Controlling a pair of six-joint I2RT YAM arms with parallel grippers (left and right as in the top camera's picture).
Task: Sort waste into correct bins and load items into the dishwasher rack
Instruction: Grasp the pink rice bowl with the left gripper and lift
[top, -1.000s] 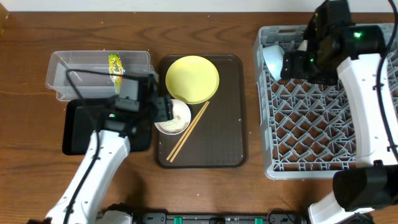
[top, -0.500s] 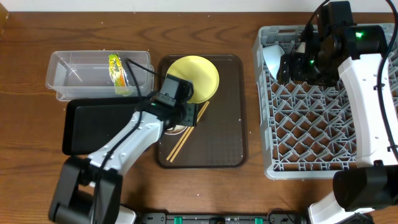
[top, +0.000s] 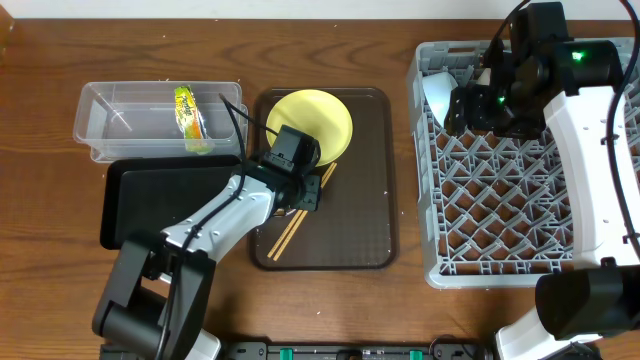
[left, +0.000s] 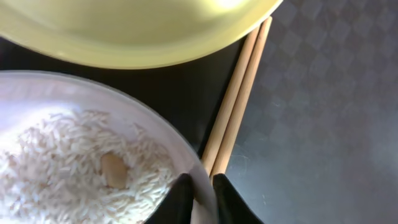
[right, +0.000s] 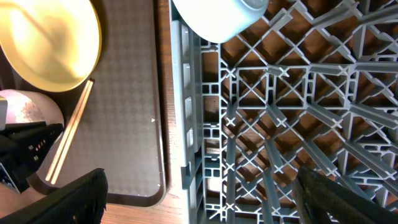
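**Overhead.** Left pincer (top: 300, 190): low on the brown serving tray (top: 365, 200) mid-table, what it grips hidden beneath it. Pale-yellow plate (top: 312, 122): round, glossy, just beyond. Chopsticks (top: 298, 218): thin wood, middles covered by the arm. Light blue bowl (top: 437, 95): tilted in the far left corner of the grey rack (top: 500, 200) at the right edge, partly masked by the right pincer (top: 468, 108). Clear tub (top: 130, 115), far left: holds the crinkled snack wrapper (top: 188, 115). Black tray (top: 150, 200): matte, touching the tub's near side.

**Left wrist.** Pincer clamped on the whitish-pink bowl (left: 74, 93), one finger inside the rim, one outside. Rice (left: 68, 162) heaped inside, cut off at the left.

**Right wrist.** Fingers wide apart, empty, showing only at the lower corners. Blue bowl cropped by the top edge.
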